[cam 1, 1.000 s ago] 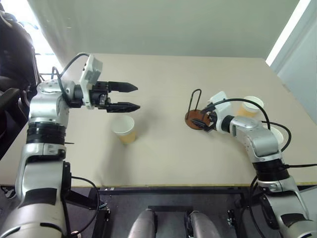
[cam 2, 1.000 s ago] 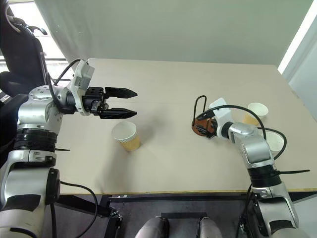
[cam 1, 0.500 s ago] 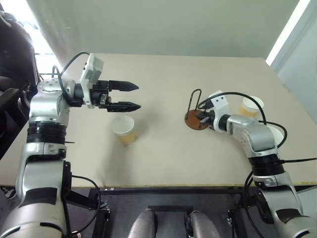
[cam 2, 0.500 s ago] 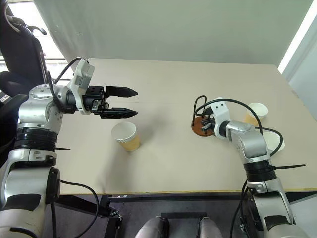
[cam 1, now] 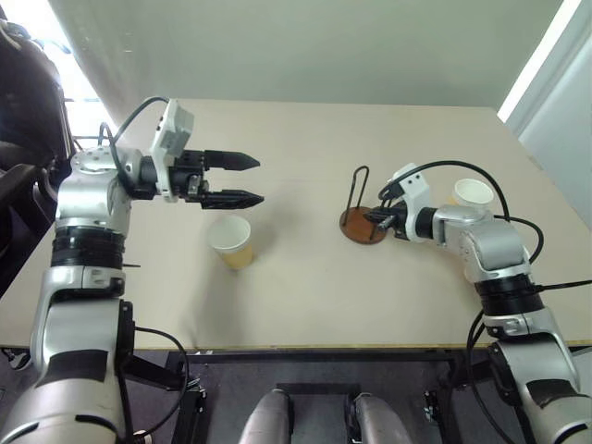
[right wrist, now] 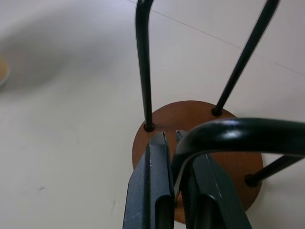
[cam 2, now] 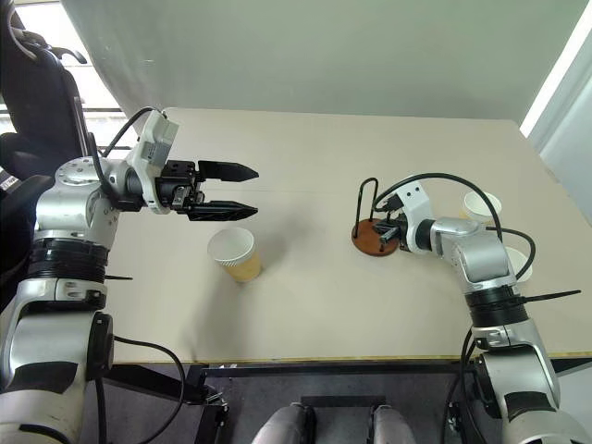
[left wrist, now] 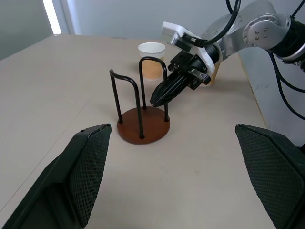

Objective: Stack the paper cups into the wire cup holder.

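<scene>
The wire cup holder was already upright on its disc base a second ago, the right gripper still open. It still stands upright on the table, right of centre.

At the left, the left gripper hangs above the table with its jaws wide apart and nothing in them, pointing across toward the right. Just below and in front of it stands the nearest paper cup, mouth up, untouched. Further right comes the holder, with no cup in it. The right gripper reaches in low over its base, jaws brought together; in the right wrist view one wire loop seems to pass between the fingers, so they look clamped on that wire. Beyond the right arm stands a second paper cup, and a third paper cup shows partly behind the forearm.

The step in hand looks like gripping the holder by its wire, and no stacking has begun. Next, I judge, the right gripper must let go of the wire without tipping the holder. Then one arm must take a cup by its rim or wall and lower it between the loops.

Count: three paper cups, one holder with two wire loops, two grippers.
</scene>
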`<state>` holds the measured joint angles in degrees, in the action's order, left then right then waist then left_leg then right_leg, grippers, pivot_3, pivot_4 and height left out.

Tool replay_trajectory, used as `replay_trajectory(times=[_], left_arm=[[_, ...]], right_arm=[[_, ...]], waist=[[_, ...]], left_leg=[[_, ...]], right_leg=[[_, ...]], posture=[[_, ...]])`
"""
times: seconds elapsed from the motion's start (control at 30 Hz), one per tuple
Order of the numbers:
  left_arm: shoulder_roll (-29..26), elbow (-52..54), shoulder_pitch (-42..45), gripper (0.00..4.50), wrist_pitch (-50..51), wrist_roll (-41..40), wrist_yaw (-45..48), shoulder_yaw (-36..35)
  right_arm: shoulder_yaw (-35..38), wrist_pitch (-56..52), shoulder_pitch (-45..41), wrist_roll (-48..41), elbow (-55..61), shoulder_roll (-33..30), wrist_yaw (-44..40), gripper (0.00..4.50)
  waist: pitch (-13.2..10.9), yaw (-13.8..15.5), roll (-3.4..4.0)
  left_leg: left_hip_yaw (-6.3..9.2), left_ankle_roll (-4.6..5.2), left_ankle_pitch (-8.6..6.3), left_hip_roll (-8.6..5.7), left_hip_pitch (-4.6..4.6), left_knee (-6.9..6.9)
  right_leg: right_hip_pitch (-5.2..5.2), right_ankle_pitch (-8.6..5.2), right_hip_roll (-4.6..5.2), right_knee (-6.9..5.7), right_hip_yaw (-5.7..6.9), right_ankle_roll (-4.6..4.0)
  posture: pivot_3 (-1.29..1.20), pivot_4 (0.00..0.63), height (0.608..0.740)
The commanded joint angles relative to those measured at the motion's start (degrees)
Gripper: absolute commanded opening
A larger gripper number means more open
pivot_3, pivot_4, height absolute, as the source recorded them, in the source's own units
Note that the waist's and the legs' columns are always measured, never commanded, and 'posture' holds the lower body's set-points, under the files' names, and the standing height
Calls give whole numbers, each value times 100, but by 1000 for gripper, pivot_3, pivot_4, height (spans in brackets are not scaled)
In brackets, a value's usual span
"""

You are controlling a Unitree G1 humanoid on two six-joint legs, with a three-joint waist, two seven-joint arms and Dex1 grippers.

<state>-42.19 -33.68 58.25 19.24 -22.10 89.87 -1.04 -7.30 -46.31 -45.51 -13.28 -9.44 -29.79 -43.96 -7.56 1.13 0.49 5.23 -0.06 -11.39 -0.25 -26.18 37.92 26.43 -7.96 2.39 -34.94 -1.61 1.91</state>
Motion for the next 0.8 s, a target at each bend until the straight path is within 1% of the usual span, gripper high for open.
replay_trajectory(times=[0.03, 0.23, 0.4, 0.57, 0.8], left_arm=[[-20, 218, 139, 4500, 27, -40, 54, -43], [8, 183, 191, 4500, 26, -18, 49, -33], [6, 158, 232, 4500, 19, 2, 66, -21], [8, 309, 273, 4500, 157, -15, 18, 4], [-23, 457, 253, 4500, 274, -24, -28, -13]], right_arm=[[-93, 527, -279, 10, -4, -267, -611, 46], [-393, 1066, -364, 136, 36, -543, -1314, 46], [-610, 1193, -313, 95, 360, -653, -1846, 46], [-706, 1174, -323, 16, 565, -640, -2212, 46], [-774, 1286, -374, 88, 481, -573, -2495, 46]], waist=[[0, -1, 0], [0, -14, 0], [0, -19, 0], [0, -25, 0], [0, -31, 0]], left_leg=[[0, 0, 0, 0, -1, 0], [0, 0, 0, 1, 0, -1], [0, 1, 0, 1, -1, 0], [0, 2, 1, 1, -1, 1], [0, 3, 2, 1, 1, 2]], right_leg=[[1, 0, 0, 0, 0, 0], [1, -1, 0, -1, 1, -2], [1, -1, 0, -1, 0, -2], [0, -1, 0, -2, 1, -2], [-1, -1, 0, -4, 1, -4]], posture=[[0, 150, 740], [0, 150, 740], [0, 150, 740], [0, 150, 740], [0, 150, 740]])
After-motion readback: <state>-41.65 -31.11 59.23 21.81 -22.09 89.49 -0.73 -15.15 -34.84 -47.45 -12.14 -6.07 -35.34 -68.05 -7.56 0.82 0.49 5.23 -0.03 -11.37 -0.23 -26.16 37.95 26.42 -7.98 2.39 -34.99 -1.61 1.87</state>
